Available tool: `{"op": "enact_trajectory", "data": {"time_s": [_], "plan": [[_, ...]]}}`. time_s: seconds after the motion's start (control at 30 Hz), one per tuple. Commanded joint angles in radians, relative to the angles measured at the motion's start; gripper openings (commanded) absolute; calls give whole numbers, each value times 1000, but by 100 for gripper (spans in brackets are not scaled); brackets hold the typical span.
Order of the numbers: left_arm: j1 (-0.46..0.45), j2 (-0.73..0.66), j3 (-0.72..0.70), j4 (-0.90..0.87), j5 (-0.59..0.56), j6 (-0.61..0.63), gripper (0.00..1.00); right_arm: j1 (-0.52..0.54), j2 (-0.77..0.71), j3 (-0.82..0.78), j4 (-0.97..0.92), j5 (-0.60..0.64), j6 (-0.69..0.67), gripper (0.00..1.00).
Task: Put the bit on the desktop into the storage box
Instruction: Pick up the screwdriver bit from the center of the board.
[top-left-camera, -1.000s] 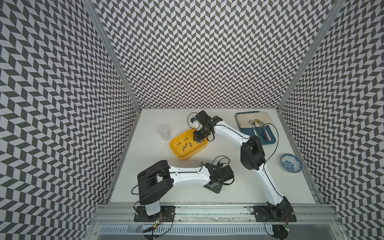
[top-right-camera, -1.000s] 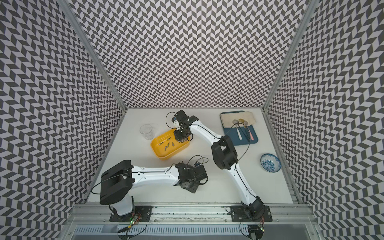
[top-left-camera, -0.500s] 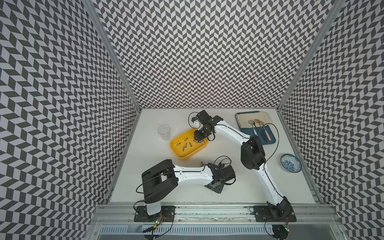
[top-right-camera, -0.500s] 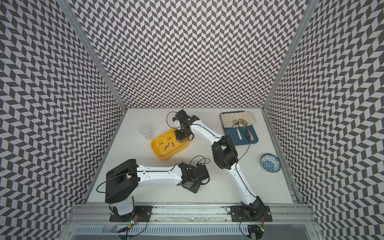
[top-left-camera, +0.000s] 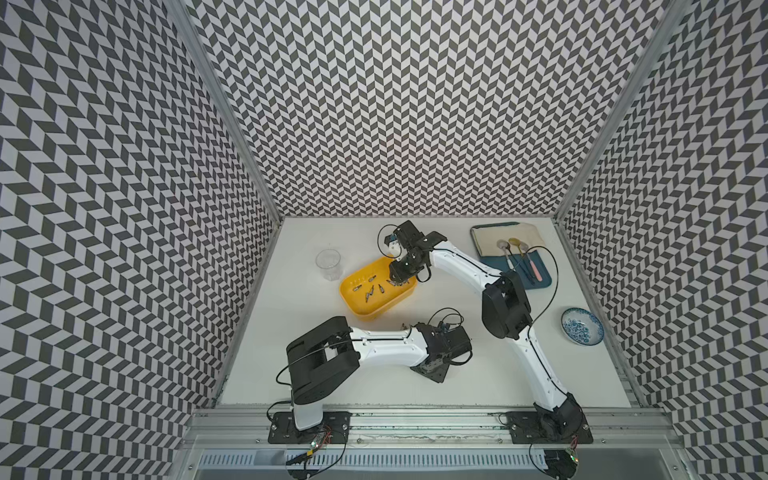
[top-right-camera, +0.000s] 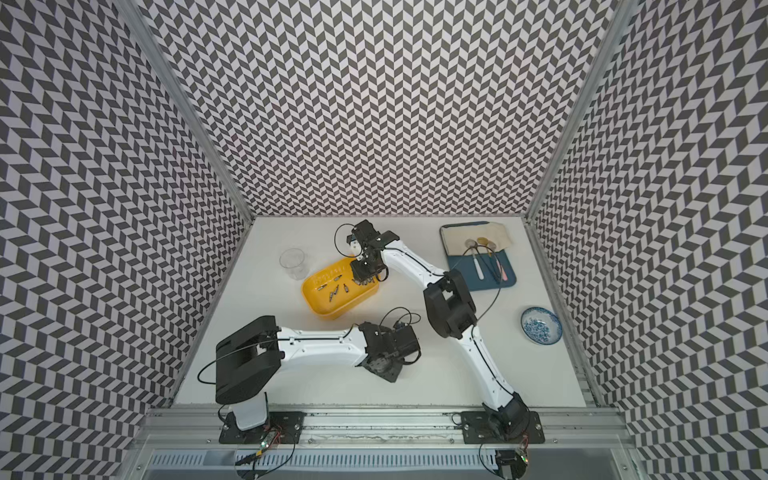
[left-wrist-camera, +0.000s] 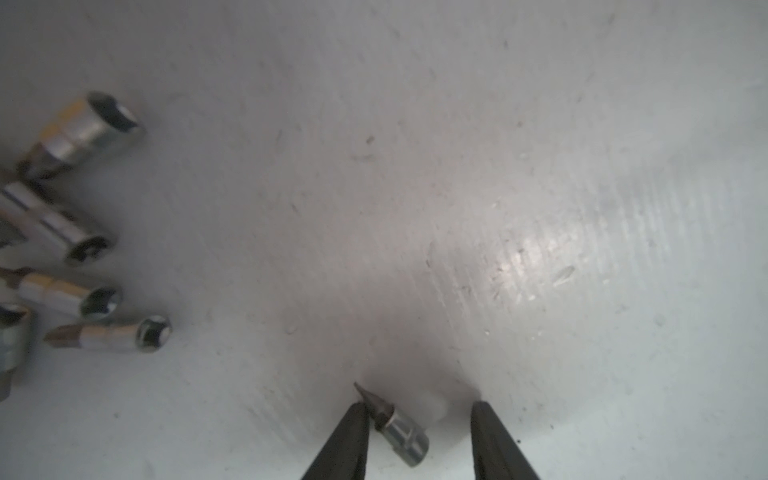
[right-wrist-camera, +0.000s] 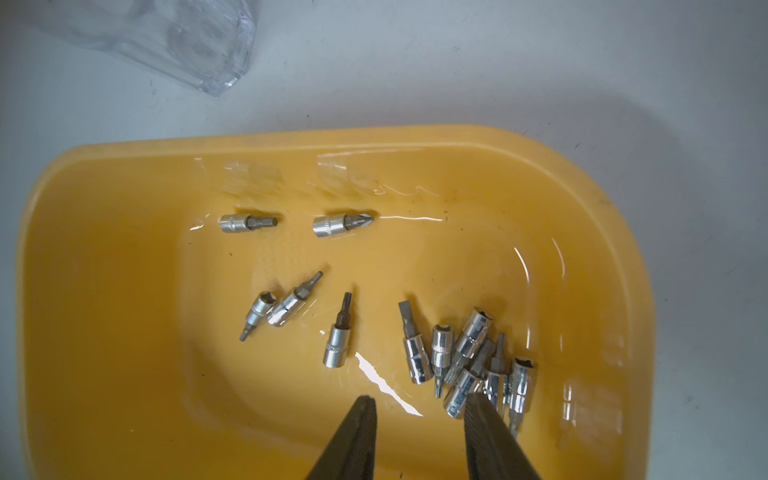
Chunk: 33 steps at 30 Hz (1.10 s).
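Bit is resolved only in the left wrist view: flat on the desktop at bottom centre, between the spread fingers of the left gripper, pointed end just beside one finger, not pinched. Loose bits sit at that frame's left edge. Right gripper is seen in the right wrist view spread and empty over the storage box, which holds about a dozen stored bits; glass cup upper left. Only the top views give the room: matte white top, aluminium rail at bottom, chevron walls, blue tray and bowl at right. Pale marks on the box wall can't be read.
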Motion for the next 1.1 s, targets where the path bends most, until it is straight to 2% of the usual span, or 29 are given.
{"op": "enact_trajectory", "data": {"time_s": [0.0,0.77,0.87,1.0,1.07], "plan": [[2,17,22,5,8,9,43,-8,-73,-6,5,13,-8,40],[3,27,-11,0,26,7,20,-12,-108,-23,-6,10,-10,40],[4,30,-13,-1,26,9,15,-12,-125,-42,-5,17,-12,40],[5,27,-17,-1,26,9,2,-14,-165,-89,5,28,-7,40],[6,20,-18,1,27,11,0,-18,-191,-108,13,32,1,40]]}}
